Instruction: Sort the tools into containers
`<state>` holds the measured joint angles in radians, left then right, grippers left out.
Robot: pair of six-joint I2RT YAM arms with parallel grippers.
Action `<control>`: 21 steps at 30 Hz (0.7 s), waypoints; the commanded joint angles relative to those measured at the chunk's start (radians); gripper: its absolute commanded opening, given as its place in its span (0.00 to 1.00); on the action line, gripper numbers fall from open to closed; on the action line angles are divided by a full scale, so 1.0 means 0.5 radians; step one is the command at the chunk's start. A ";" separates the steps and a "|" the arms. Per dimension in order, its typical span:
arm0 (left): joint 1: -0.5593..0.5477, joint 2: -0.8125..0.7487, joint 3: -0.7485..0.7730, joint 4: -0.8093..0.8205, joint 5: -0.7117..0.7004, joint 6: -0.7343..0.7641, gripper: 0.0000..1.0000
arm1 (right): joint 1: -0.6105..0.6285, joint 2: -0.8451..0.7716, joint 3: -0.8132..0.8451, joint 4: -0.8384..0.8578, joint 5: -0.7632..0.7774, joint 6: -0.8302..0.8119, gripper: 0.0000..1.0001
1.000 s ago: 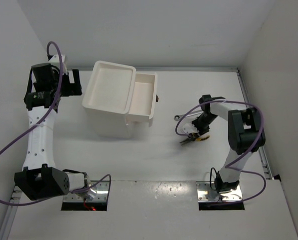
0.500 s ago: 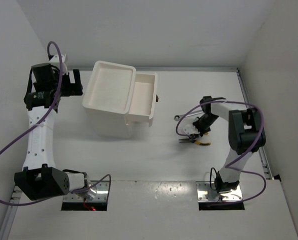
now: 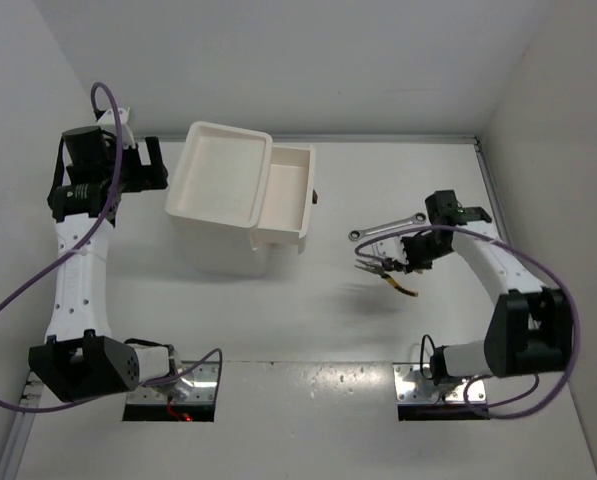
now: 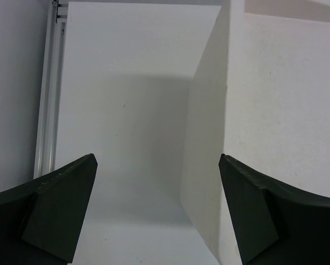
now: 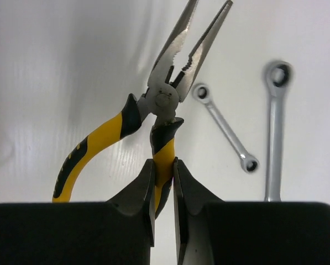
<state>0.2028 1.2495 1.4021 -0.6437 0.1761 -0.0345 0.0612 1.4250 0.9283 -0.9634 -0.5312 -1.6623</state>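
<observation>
**Bright steel against matt plastic**

The pliers (image 5: 166, 100) show dull grey steel with a serrated nose, their handles sleeved in smooth yellow and black rubbery plastic. The short wrench (image 5: 225, 129) and the long wrench (image 5: 273, 138) are polished, shiny silver metal. The box unit (image 3: 223, 180) is smooth white plastic with a faint sheen. The fingers (image 5: 132, 201) of the right gripper (image 5: 164, 168) look like matt black plastic, and the table (image 3: 278, 322) looks matt white

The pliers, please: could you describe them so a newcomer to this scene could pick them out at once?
Start at the white box unit, then look right to the right arm's fingers. They pinch one handle of the pliers. Unlike the two plain silver wrenches lying nearby, the pliers have yellow-and-black handles and a long pointed nose.
</observation>
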 commanded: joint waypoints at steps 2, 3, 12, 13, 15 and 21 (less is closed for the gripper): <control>0.003 -0.112 -0.037 0.088 0.047 -0.054 0.99 | -0.003 -0.282 0.186 0.266 -0.312 1.580 0.00; 0.003 -0.112 -0.037 0.088 0.047 -0.075 0.99 | -0.003 -0.303 0.232 0.334 -0.276 1.861 0.00; -0.062 -0.112 -0.074 0.125 0.047 -0.133 0.99 | 0.074 -0.077 1.017 0.540 -0.153 3.780 0.00; -0.062 -0.112 -0.074 0.125 0.047 -0.133 0.99 | 0.095 -0.040 1.088 0.540 -0.092 3.882 0.00; -0.062 -0.130 -0.074 0.125 0.047 -0.133 0.99 | 0.135 0.122 1.339 0.446 0.004 4.106 0.00; -0.062 -0.131 -0.092 0.125 0.025 -0.133 0.99 | 0.353 0.215 1.616 0.605 0.231 4.447 0.00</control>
<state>0.1780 1.2190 1.3628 -0.6182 0.1871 -0.0875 0.1715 1.5219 1.6489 -0.7265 -0.4866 0.3759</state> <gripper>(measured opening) 0.989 0.131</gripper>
